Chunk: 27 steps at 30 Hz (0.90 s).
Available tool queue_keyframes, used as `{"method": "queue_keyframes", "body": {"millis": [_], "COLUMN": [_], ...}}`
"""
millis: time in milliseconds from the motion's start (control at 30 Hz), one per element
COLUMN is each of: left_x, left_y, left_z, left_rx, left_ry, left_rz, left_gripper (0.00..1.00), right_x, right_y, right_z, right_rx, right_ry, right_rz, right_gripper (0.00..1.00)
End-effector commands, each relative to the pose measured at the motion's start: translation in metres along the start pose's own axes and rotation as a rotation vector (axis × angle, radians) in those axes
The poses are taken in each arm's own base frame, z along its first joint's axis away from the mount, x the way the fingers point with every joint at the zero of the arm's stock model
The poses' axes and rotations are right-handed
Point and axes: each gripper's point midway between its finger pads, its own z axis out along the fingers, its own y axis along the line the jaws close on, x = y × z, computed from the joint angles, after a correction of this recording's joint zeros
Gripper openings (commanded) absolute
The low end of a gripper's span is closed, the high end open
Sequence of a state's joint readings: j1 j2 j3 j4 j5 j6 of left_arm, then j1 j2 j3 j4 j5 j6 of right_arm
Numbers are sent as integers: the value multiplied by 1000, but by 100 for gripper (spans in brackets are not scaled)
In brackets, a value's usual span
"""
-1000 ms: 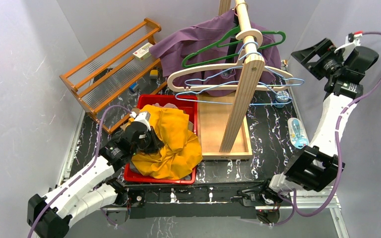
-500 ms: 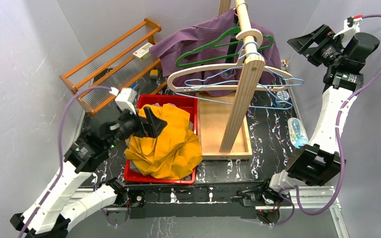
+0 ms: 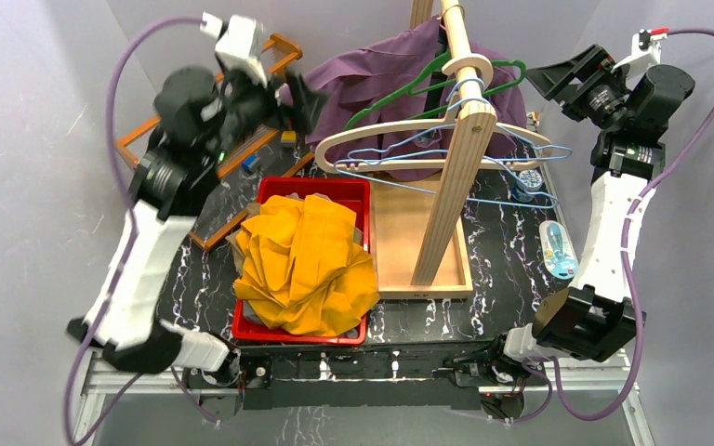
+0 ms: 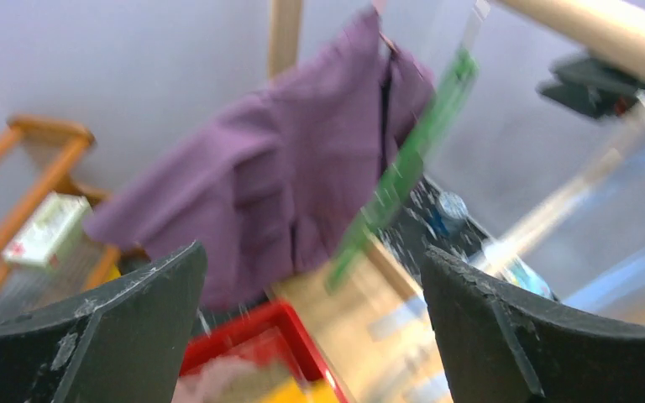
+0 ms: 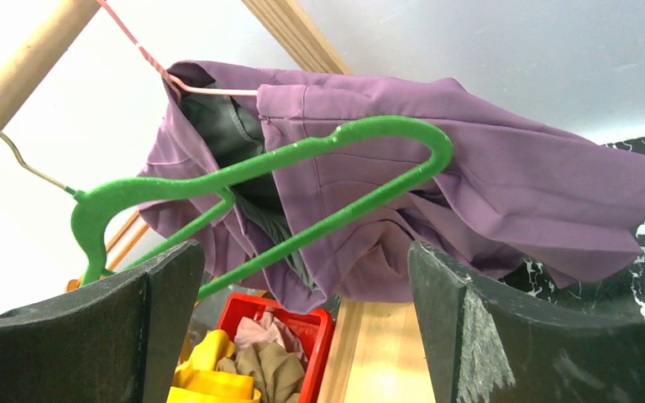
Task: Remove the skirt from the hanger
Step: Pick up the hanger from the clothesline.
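The purple skirt (image 3: 372, 70) hangs at the back of the wooden rail (image 3: 456, 37) on a thin pink wire hanger (image 5: 210, 88). It also fills the left wrist view (image 4: 277, 193) and the right wrist view (image 5: 504, 168). A bare green hanger (image 3: 446, 79) (image 5: 260, 168) hangs in front of it. My left gripper (image 3: 305, 100) (image 4: 311, 260) is raised just left of the skirt, open and holding nothing. My right gripper (image 3: 544, 82) (image 5: 302, 252) hovers to the right of the skirt, facing it, open and holding nothing.
A yellow garment (image 3: 307, 265) is heaped in the red bin (image 3: 302, 186). The rack's wooden post (image 3: 456, 167) stands on a wooden tray (image 3: 418, 232). A wooden hanger (image 3: 409, 139) and blue wire hangers (image 3: 521, 177) hang on the rail. An orange shelf rack (image 3: 204, 121) stands at back left.
My left gripper opened, let go of the yellow garment in the red bin and rose up and back toward the skirt. The right gripper edged slightly left.
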<state>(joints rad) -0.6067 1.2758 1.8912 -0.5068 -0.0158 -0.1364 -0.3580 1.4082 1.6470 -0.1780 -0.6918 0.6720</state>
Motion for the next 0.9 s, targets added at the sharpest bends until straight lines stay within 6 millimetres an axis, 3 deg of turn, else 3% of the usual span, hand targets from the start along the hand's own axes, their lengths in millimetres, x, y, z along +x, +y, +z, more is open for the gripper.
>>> {"method": "queue_keyframes", "body": {"millis": [0,100,233,300,533,733,867], "left_x": [-40,-46,-41,-35,-28,-6,12], "left_y": [43,44,59,58,66,61,58], "left_z": [66,100,133,147,176,203,214], "left_rx": [13,128,161,216,317,467,559], "left_ry": [-89,-100,-107,-108,-145,-155,-140], "left_rz": [12,21,76,107,152,158,132], "left_gripper": [98,98,98,98,97,75,74], "right_x": [-28,-35,-45,-48,-48,-37,-37], "right_y": [9,14,10,17,33,36,37], "right_z": [7,16,18,16,12,10,4], "right_rx": [39,67,138,126,80,51,65], "right_ry": [-67,-63,-72,-74,-79,-49,-52], "right_rz": [-93,-190,-276,-311,-337,-326,-352], "right_gripper": [98,98,98,98,98,98,98]}}
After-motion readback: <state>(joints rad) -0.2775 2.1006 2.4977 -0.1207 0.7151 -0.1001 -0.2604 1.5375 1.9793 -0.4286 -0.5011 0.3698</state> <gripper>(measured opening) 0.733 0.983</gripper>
